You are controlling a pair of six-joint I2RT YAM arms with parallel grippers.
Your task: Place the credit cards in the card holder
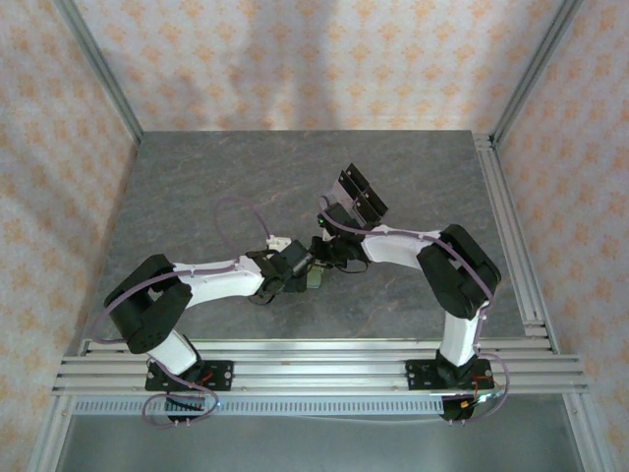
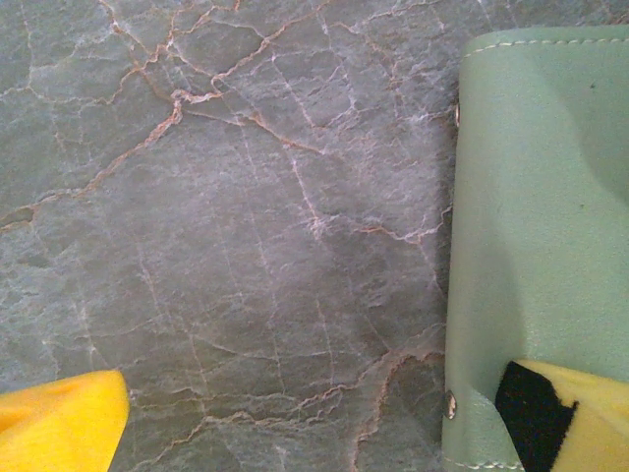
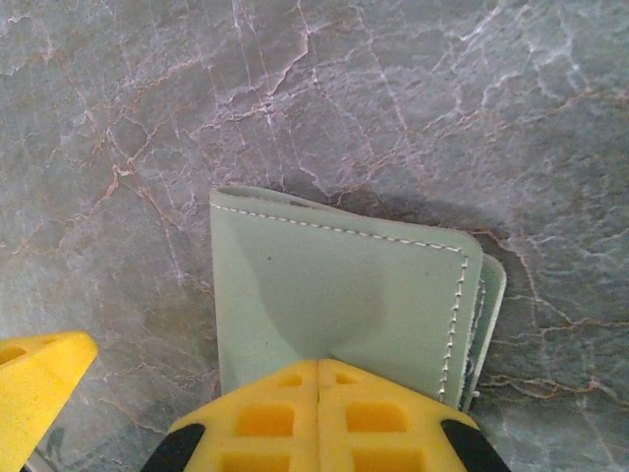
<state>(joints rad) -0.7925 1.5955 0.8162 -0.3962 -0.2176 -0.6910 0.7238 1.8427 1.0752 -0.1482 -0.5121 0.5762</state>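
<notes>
The card holder (image 3: pixel 334 285) appears soft and light, best held at its stitched edge; right gripper (image 3: pixel 319 366) is shut over its cover, left gripper (image 2: pixel 314 398) gapes.

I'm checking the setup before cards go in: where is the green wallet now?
The green wallet lies on the grey table, near its middle in the top view, beside the open left tool; the right tool is shut over its top face.

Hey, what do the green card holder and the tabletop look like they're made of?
The card holder looks like soft matte leather or faux leather: stitched edges, a supple dent. The table looks like grey stone or stone-look laminate, with pale branching veins; I cannot tell which.
</notes>
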